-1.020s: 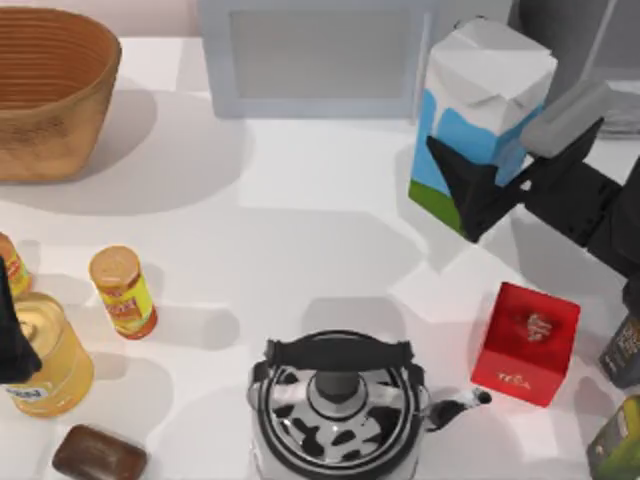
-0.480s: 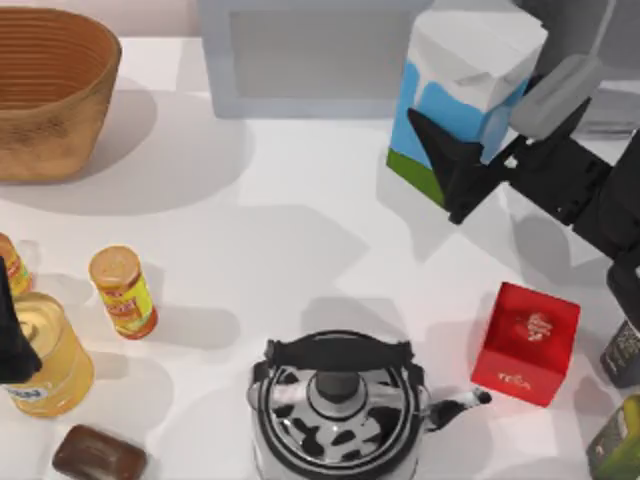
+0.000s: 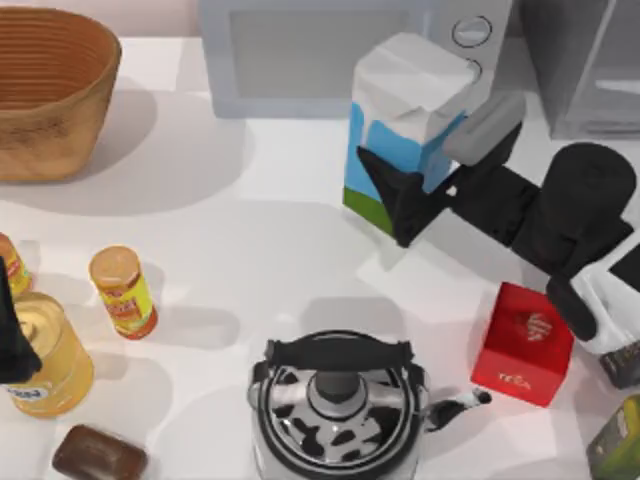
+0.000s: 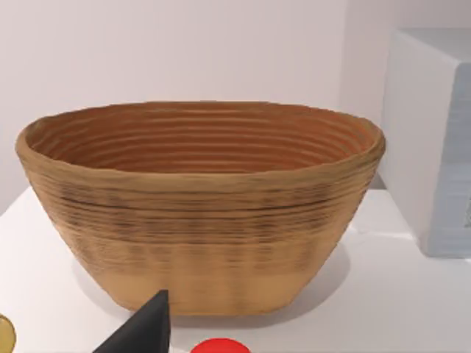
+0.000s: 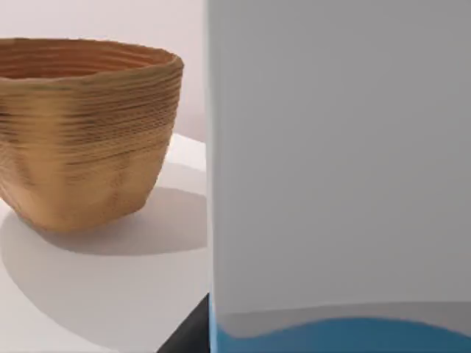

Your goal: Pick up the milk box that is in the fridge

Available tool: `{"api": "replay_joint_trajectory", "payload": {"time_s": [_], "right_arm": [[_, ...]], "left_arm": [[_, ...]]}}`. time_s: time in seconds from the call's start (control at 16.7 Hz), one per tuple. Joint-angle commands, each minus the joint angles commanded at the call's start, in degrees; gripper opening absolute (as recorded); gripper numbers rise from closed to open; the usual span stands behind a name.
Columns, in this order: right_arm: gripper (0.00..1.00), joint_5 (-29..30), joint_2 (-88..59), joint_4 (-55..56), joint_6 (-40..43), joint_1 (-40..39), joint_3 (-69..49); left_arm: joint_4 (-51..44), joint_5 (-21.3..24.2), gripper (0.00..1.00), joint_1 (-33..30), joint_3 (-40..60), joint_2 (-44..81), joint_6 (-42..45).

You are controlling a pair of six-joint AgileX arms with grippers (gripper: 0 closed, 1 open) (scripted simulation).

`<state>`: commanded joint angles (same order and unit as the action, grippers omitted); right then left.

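The milk box [image 3: 405, 110], a tall carton with a white gabled top, blue body and green base, hangs tilted in front of the microwave [image 3: 300, 55], left of the grey fridge [image 3: 590, 60]. My right gripper [image 3: 435, 160] is shut on the milk box, one dark finger across its near face and a grey finger behind its right side. In the right wrist view the milk box [image 5: 338, 162] is pressed close as a white wall with a blue band. My left arm [image 3: 10, 340] is parked at the table's left edge.
A wicker basket [image 3: 50, 90] stands at the back left. A cow-patterned kettle [image 3: 335, 405] sits front centre, with a red box [image 3: 525, 345] to its right. Yellow cans [image 3: 122, 292] and a brown bar [image 3: 98, 455] lie front left. Dark boxes [image 3: 625, 365] crowd the right edge.
My right gripper has carried the milk box leftward, away from the fridge and across the front of the microwave. The left arm has not moved.
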<state>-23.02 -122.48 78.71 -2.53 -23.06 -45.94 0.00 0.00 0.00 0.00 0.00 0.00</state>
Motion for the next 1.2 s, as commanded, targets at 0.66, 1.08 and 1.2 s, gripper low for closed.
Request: {"api": "replay_joint_trajectory", "payload": {"time_s": [0.66,1.08,1.2], "right_arm": [[0.3,1.3,-2.9,-1.4,1.7,2.5,-2.6],[0.83,1.3,-2.9,-1.4,1.7,2.5,-2.6],[0.98,1.3,-2.9,-1.4,1.7,2.5,-2.6]], "left_arm": [[0.0,0.0,1.0,0.0,0.0,0.0,0.0],[0.0,0.0,1.0,0.0,0.0,0.0,0.0],[0.0,0.0,1.0,0.0,0.0,0.0,0.0]]}}
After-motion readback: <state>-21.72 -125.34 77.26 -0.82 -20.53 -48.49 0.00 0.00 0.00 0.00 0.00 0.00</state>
